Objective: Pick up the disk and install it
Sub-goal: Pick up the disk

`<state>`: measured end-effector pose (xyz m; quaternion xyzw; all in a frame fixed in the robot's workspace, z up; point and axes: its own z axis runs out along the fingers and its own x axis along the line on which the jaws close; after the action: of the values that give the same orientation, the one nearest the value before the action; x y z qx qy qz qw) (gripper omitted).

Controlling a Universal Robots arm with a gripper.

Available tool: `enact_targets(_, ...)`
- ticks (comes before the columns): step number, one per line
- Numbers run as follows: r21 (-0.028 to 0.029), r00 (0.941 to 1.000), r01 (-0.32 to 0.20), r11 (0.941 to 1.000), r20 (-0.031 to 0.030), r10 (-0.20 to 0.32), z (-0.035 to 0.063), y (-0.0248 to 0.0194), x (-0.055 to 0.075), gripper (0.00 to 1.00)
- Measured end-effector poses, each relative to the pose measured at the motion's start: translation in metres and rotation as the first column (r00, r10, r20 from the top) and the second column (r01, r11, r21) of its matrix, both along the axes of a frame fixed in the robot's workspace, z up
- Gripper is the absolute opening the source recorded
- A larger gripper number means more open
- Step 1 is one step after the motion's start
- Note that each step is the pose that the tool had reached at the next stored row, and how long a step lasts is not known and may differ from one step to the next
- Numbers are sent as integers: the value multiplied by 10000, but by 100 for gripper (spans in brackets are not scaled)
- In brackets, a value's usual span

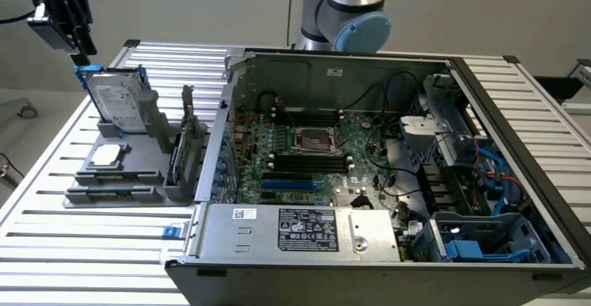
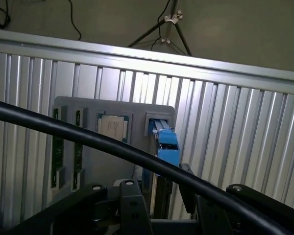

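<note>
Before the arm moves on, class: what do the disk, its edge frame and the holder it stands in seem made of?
The disk: probably metal, by its silver-grey sheen; white label, likely paper. The edge frame: seemingly plastic, evenly blue and smooth. The holder: matt grey, perhaps plastic or painted metal; unclear.

Slatted aluminium table [image 1: 93, 250], grey parts holder [image 1: 124, 194], open computer case [image 1: 314, 77]

This looks like a robotics lab. A robot arm [image 1: 347, 12] rises behind a ribbed aluminium surface [image 1: 93, 244]. On it an open computer case [image 1: 369, 154] lies beside a grey fixture [image 1: 129, 181] holding the disk [image 1: 118, 102] upright. A tripod [image 2: 172, 18] stands on the bare floor.
</note>
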<state>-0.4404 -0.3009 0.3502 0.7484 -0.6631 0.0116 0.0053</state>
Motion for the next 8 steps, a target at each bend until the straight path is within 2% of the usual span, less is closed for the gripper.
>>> enact_targets(8,3,9995,329,9995,-1,-329,-114,0,-26,42)
